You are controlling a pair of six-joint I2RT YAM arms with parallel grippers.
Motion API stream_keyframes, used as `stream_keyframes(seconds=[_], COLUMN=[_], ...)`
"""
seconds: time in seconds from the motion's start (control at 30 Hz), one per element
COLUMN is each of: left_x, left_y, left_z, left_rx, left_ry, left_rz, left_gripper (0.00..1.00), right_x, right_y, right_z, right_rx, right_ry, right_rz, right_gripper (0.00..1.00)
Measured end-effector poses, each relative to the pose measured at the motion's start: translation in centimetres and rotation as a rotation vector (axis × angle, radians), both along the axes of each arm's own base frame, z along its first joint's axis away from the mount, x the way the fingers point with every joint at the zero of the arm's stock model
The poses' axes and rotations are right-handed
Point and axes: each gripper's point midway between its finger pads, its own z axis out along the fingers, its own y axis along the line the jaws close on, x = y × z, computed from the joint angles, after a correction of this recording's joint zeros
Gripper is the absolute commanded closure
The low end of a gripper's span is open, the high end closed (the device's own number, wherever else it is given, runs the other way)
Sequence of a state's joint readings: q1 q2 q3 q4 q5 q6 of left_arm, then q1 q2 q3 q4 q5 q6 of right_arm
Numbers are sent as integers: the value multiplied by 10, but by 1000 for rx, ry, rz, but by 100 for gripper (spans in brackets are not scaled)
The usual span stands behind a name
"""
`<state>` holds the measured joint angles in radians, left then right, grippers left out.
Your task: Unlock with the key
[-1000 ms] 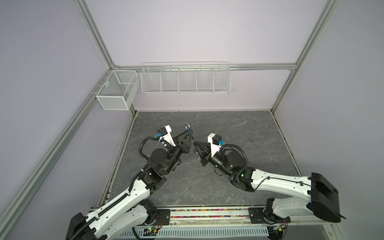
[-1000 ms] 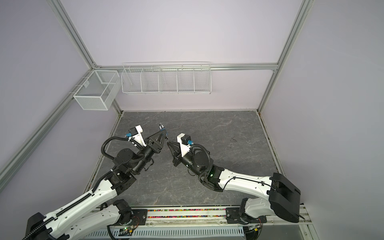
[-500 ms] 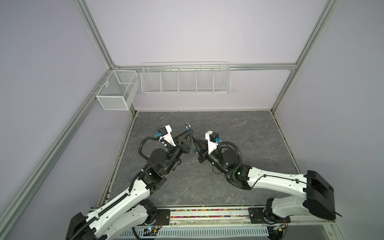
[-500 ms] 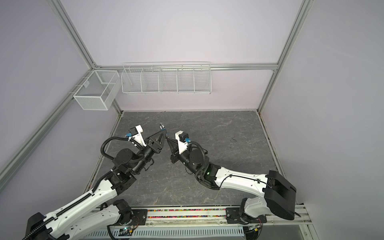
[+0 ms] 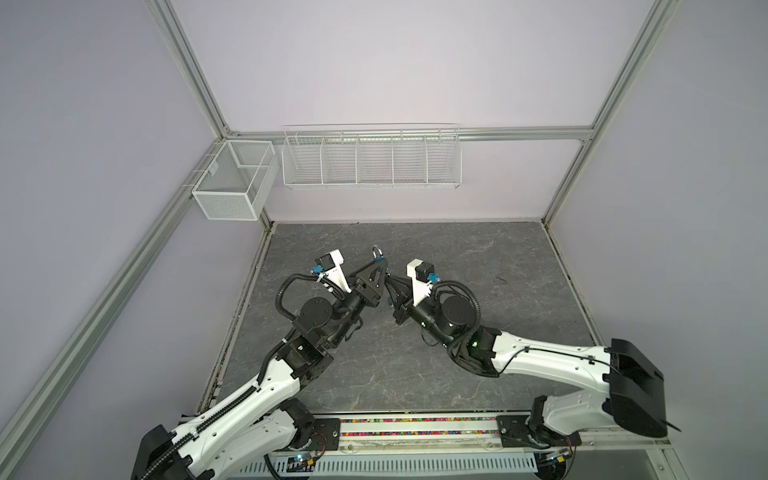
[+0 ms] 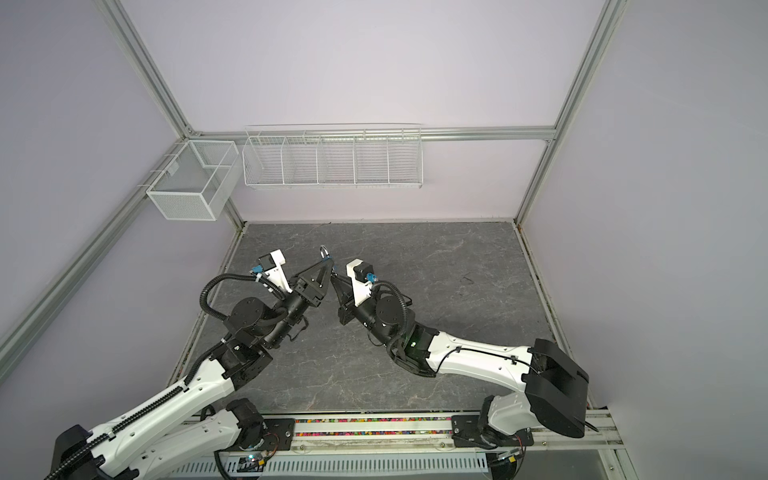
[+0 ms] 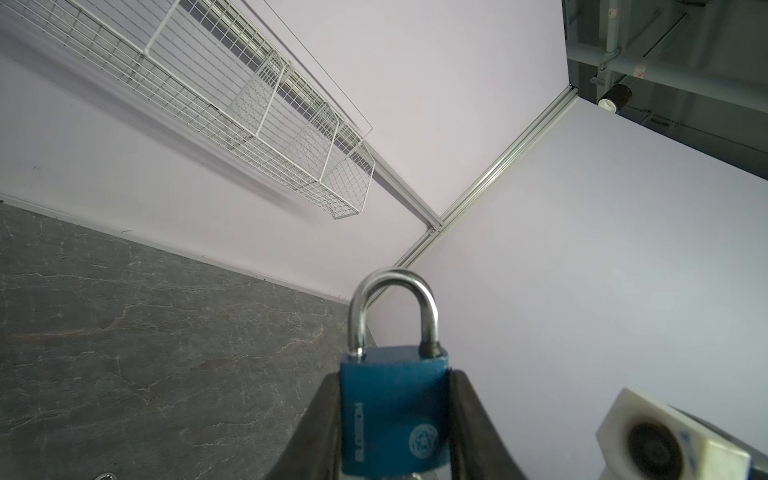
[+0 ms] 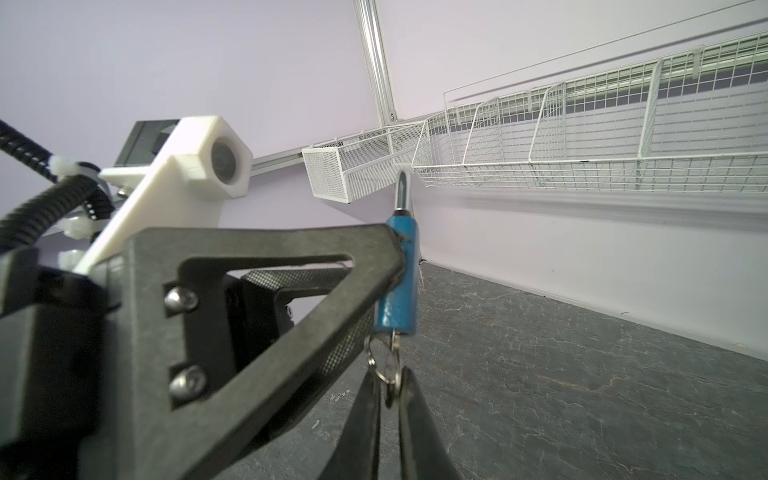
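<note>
A blue padlock (image 7: 395, 415) with a silver shackle (image 7: 392, 278) is held up above the floor, and my left gripper (image 7: 394, 380) is shut on its body from both sides. In both top views it shows at the left fingertips (image 5: 378, 261) (image 6: 328, 260). A key (image 8: 393, 338) sticks out of the padlock's (image 8: 397, 282) underside, with its ring (image 8: 384, 376) hanging there. My right gripper (image 8: 388, 374) is slightly open around the key's head and ring, directly below the lock. In a top view the right gripper (image 5: 387, 279) meets the left gripper (image 5: 380, 267) tip to tip.
A white wire shelf (image 5: 371, 158) hangs on the back wall and a mesh basket (image 5: 232, 187) on the left rail, both well above the arms. The grey stone floor (image 5: 478, 266) stretches round both arms. Purple walls close three sides.
My right gripper has moved in a little to the padlock's underside and now meets the left fingertips. The left arm and padlock have held still.
</note>
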<state>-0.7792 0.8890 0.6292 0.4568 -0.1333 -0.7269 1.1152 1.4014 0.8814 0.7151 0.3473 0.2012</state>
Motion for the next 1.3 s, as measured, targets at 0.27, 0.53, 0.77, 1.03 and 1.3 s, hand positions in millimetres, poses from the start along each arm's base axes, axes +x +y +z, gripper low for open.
stream_keyframes(seconds=[0.27, 0.53, 0.77, 1.03, 1.3], left_x=[0, 1, 2, -3, -3], left_y=[1, -3, -3, -8, -9], left_z=[2, 0, -4, -1, -2], left_rx=[-13, 5, 11, 4, 3], left_ry=[3, 59, 95, 84, 86], left_rz=[2, 11, 23, -1, -3], left_gripper=[100, 100, 100, 100, 100], right_x=[1, 4, 6, 0, 1], right_y=[-1, -4, -6, -10, -11], right_z=[0, -1, -4, 2, 1], right_rx=[-18, -67, -130, -113, -135], right_ry=[-13, -54, -82, -13, 27], right_rz=[-10, -58, -94, -32, -22], right_gripper=[93, 93, 93, 93, 93])
